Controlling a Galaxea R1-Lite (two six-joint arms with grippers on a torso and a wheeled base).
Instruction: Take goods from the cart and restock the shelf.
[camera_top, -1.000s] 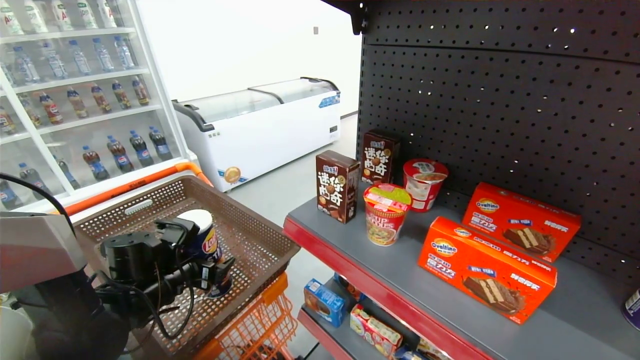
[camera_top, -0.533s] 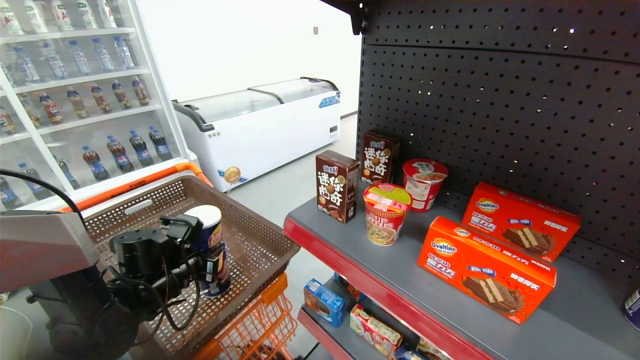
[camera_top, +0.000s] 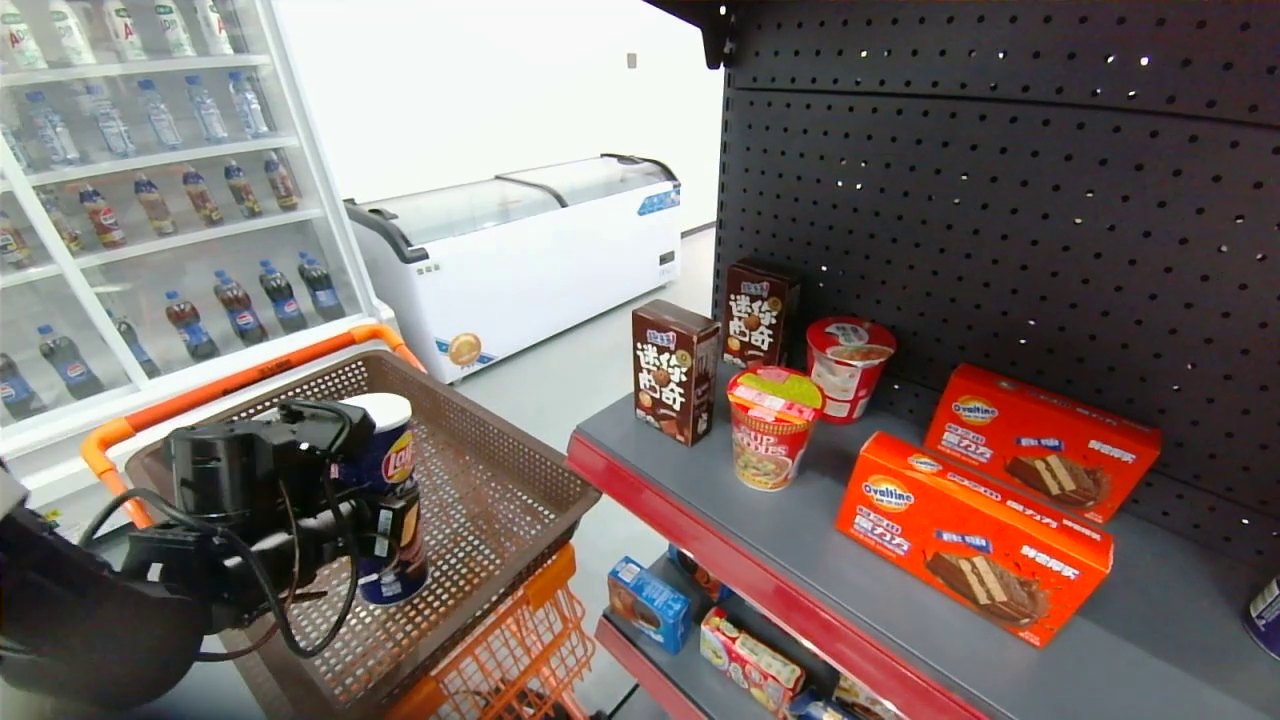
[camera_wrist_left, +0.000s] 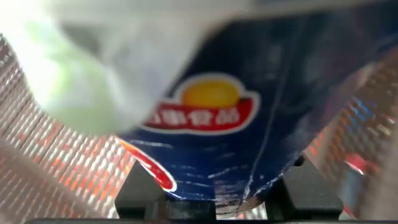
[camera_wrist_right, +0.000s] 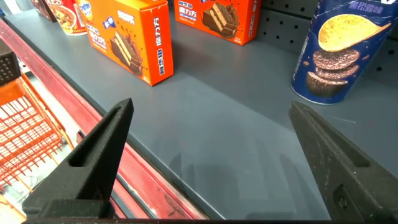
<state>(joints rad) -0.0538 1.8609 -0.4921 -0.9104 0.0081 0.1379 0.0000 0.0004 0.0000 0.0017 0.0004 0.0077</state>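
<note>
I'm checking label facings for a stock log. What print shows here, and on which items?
Chip can in the left gripper: logo on its side.
Orange boxes: logo and characters on the top faces.
Brown boxes: large white characters.
Noodle cup: lettering on its side.
Cooler bottles: labels too small to read.

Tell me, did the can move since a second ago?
Yes. The can, held in the left gripper, has moved up a little over the basket.
</note>
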